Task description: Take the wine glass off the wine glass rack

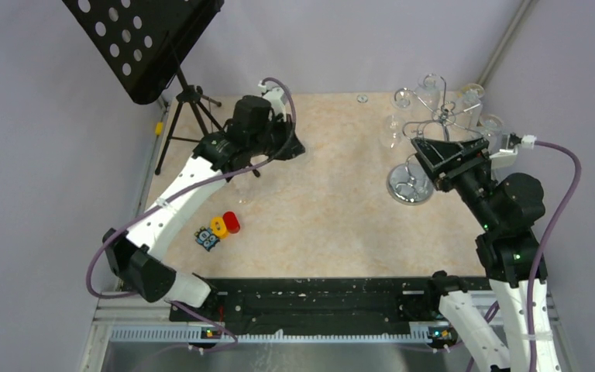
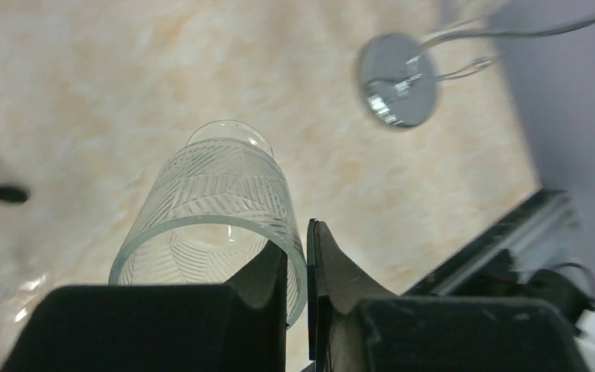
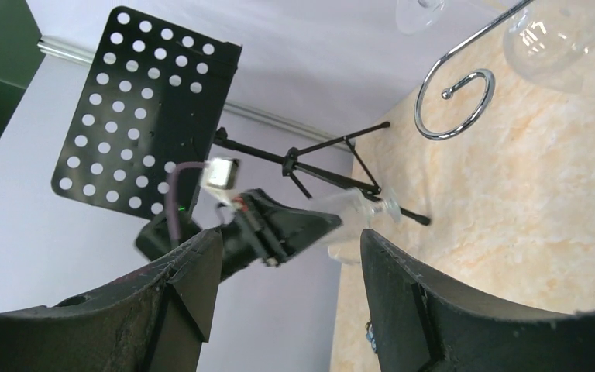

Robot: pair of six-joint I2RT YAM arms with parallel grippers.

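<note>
The wine glass (image 2: pixel 217 194) in hand is off the rack (image 1: pixel 438 124). It sits in the left pincer (image 2: pixel 298 248), whose two fingers are pressed together on the wall of the bowl at its rim, one inside and one outside. In the top view the glass hangs below that pincer over the left, far part of the worktop (image 1: pixel 333 201), near the feet of the black music stand (image 1: pixel 143 43) and well apart from the rack on the right. Its bottom end points down at the worktop. It does not touch the surface yet.

The right pincer (image 3: pixel 287 244) stands wide apart and holds nothing. It hovers just beside the near side of the rack, above the round mirrored base (image 1: pixel 410 184). Its own camera shows a bare curled wire arm (image 3: pixel 457 101) at upper right. Other glasses (image 3: pixel 562 46) hang on the rack at the far right of the worktop.

The step in hand looks like the end of the removal: the glass is clear of the wire and needs a place to stand. The next move probably calls for lowering it slowly until its foot is flat on the worktop, then easing the fingers off the rim without tipping it. A grip on one side of a thin rim is weak, so any sideways jolt could let it swing or slip.
</note>
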